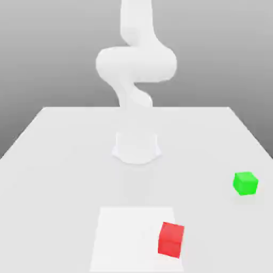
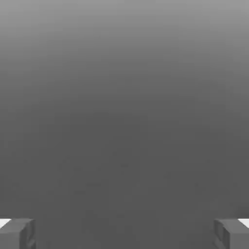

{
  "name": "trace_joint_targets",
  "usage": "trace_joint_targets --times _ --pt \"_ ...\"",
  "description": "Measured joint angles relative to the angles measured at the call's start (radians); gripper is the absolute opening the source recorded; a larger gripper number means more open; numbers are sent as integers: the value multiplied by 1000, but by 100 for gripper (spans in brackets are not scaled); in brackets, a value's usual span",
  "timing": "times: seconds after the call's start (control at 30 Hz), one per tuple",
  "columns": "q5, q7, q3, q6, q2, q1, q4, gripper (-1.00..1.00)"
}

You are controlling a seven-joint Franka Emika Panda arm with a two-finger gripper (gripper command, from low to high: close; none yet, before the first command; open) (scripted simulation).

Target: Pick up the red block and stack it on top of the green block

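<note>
Nearest, on a paler square patch (image 1: 125,234) of the table (image 1: 53,160): red block (image 1: 171,239), at the patch's edge toward the exterior view's right. Farther back and well apart, toward the exterior view's right: green block (image 1: 245,183), resting on bare table. Beyond, at mid-table: white arm (image 1: 136,64), rising from its round base (image 1: 136,147). In the hand view: gripper (image 2: 124,233) spread wide, fingertips (image 2: 17,233) far apart, nothing between them, grey background behind.

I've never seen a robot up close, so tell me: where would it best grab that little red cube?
Probably from above, pinching two opposite side faces of the red block. It sits flat on the table with space all around it; the green block stands well apart.
</note>
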Motion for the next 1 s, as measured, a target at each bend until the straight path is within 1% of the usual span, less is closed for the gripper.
trace_joint_targets --times 0.27,0.47,0.67,0.83,0.97,1.0 --pt "57 -366 -100 124 282 159 -84 0" --pt "103 -637 -134 214 491 238 -146 0" --pt "110 -881 -123 307 694 279 -209 0" --pt "56 -1020 -114 394 856 285 -253 0" --pt "95 -1066 -78 509 999 259 -237 0" --pt "107 -1076 -64 537 1033 248 -233 -100"
